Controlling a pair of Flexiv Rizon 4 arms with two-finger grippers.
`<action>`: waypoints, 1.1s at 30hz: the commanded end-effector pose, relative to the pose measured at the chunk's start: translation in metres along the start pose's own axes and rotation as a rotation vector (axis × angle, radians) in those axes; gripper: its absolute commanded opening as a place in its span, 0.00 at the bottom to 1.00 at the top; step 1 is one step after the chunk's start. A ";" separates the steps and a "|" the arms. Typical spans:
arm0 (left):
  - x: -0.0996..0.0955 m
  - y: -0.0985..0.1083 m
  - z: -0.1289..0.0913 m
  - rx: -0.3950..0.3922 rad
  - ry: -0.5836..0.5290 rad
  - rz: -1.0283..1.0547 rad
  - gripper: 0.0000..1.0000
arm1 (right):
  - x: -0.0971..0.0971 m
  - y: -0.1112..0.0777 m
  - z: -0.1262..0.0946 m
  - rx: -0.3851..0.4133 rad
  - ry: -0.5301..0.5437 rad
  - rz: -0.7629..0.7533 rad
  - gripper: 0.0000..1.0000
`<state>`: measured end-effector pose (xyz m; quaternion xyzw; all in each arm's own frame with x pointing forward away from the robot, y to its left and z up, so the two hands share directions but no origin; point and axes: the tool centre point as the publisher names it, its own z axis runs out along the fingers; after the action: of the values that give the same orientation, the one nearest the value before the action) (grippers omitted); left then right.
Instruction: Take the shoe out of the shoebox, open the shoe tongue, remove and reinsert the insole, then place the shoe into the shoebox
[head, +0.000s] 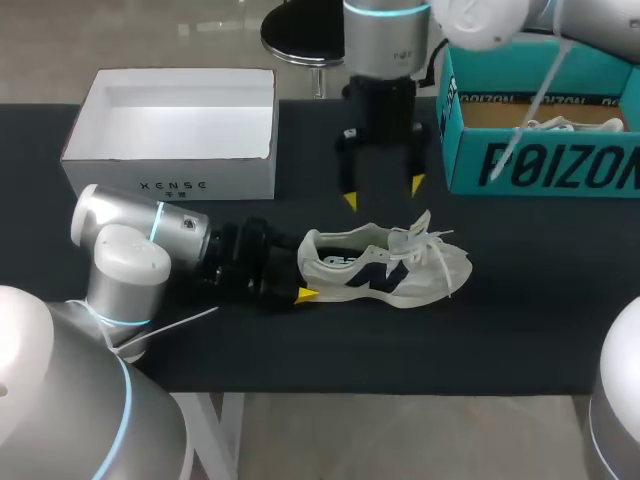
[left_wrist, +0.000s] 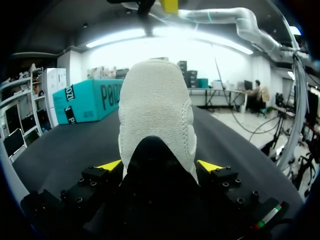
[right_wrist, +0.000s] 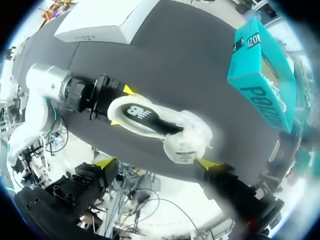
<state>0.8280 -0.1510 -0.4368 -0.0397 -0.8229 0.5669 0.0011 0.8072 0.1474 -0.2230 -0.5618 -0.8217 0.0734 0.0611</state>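
Note:
A cream sneaker with a dark side logo and loose white laces lies upright on the black table, toe to the right. Its dark insole shows through the opening. My left gripper comes in low from the left and is shut on the heel. In the left wrist view the heel fills the gap between the yellow tips of that gripper. My right gripper hangs open above the shoe's middle, touching nothing. The right wrist view looks down past the right gripper onto the shoe and the left gripper.
A teal shoebox stands open at the back right with another pale shoe inside. A white open box stands at the back left. The teal shoebox lies beyond the sneaker's toe in the left wrist view.

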 end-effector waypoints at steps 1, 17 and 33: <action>0.001 0.002 0.001 -0.003 0.000 0.000 0.00 | 0.004 0.004 -0.007 0.043 -0.323 -0.102 1.00; 0.001 0.002 0.001 -0.003 0.000 0.000 0.00 | -0.004 0.000 -0.006 -0.088 -0.258 -0.092 1.00; 0.001 0.002 0.001 -0.003 0.000 0.000 0.00 | -0.005 0.004 -0.015 -0.020 -0.278 -0.148 1.00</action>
<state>0.8280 -0.1509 -0.4368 -0.0396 -0.8228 0.5669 0.0011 0.8142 0.1433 -0.2088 -0.4842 -0.8628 0.1353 -0.0532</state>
